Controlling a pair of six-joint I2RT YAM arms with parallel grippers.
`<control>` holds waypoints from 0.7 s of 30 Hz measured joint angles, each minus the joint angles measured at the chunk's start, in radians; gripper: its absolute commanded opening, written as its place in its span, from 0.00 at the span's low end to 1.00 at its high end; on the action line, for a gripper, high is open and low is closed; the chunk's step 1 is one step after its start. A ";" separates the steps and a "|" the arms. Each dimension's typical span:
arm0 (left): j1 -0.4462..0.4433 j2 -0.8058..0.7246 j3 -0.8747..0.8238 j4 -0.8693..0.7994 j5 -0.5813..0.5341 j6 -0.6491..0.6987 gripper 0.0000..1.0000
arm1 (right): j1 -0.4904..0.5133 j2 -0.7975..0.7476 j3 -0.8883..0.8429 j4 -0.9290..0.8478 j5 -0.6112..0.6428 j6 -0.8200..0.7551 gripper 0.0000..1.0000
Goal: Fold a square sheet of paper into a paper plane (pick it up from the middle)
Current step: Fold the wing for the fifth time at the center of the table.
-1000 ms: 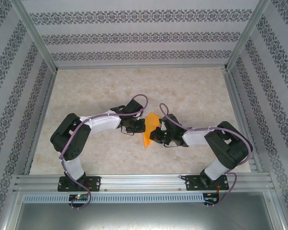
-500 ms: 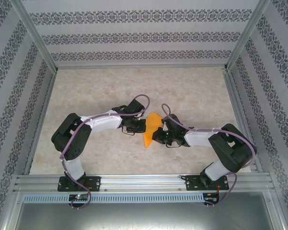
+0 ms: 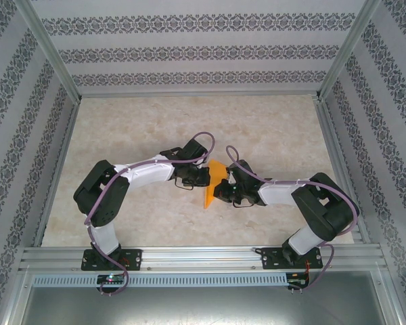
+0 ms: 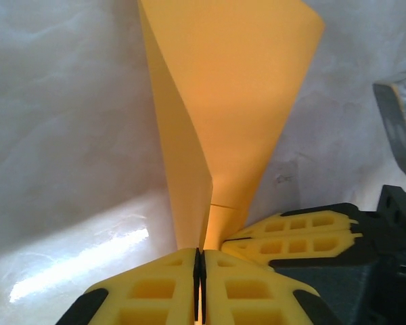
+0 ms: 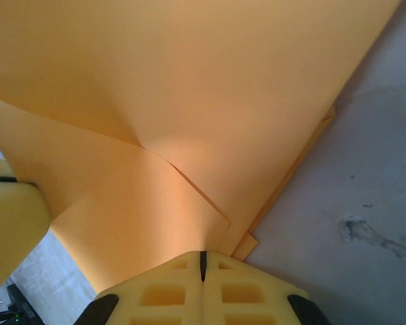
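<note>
A: Where is the folded orange sheet (image 3: pixel 213 184)?
B: Mid-desk (image 3: pixel 271 128), between the left tool (image 3: pixel 204 178) and the right tool (image 3: pixel 220 192); each is clenched on it.
A: Count?
B: One sheet, two tools.

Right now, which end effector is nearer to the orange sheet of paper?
Neither: both are shut on the paper. The left end effector pinches it from the left and the right end effector from the right, with their tips close together.
</note>
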 measured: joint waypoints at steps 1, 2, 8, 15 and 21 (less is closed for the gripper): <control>-0.001 0.003 0.005 0.000 0.003 0.000 0.13 | 0.000 0.001 0.001 0.000 0.000 0.000 0.05; -0.002 0.008 0.010 0.000 0.007 0.001 0.13 | 0.000 0.002 0.002 0.000 0.000 0.000 0.05; -0.007 0.044 0.027 0.000 0.013 0.003 0.13 | 0.000 0.002 0.002 0.000 0.000 -0.003 0.05; -0.016 0.062 0.041 0.005 0.029 0.002 0.13 | -0.003 0.002 -0.007 0.023 -0.005 -0.003 0.04; -0.023 0.090 0.049 0.008 0.043 0.002 0.13 | -0.013 0.002 -0.031 0.066 -0.023 -0.002 0.03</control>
